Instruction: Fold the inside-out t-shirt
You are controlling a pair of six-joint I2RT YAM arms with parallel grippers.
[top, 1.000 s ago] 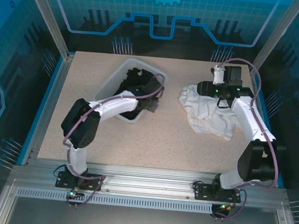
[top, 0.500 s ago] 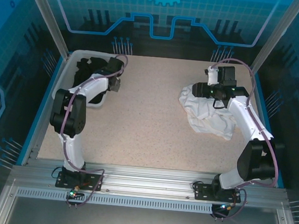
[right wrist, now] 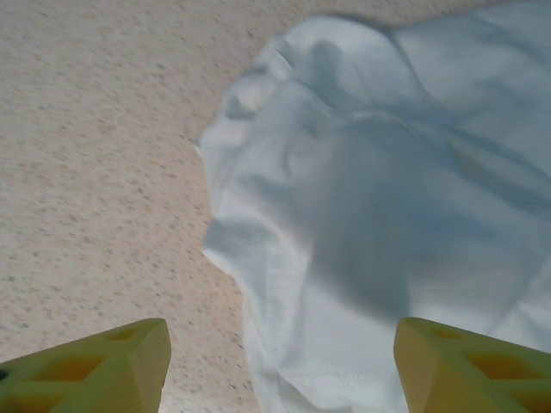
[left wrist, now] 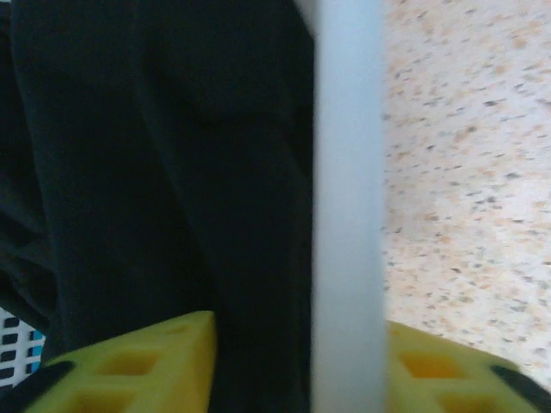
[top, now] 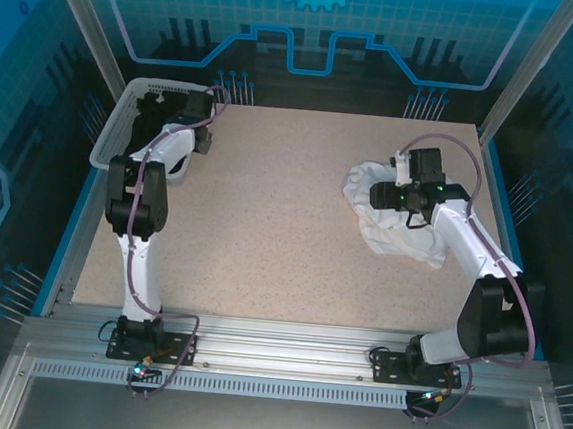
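The inside-out t-shirt [top: 397,240] lies crumpled and white on the right half of the table, and its wrinkled folds [right wrist: 362,215] show below the right wrist camera. My right gripper [top: 367,193] [right wrist: 280,348] hovers open over the shirt's left edge, with nothing between its fingers. My left gripper [top: 200,145] [left wrist: 301,353] is at the far left corner. Its jaws stand apart around the white basket's rim [left wrist: 349,215], with a gap showing beside the left finger.
The white basket [top: 113,127] sits at the table's far left corner, partly over the edge, with a black garment [top: 161,113] [left wrist: 155,172] inside. Speckled tabletop [top: 265,233] stretches between the two arms. Aluminium frame posts stand at the back corners.
My left arm has dragged the basket from the table's middle to the far left corner, and its jaws have widened around the rim. My right gripper has shifted slightly nearer over the shirt.
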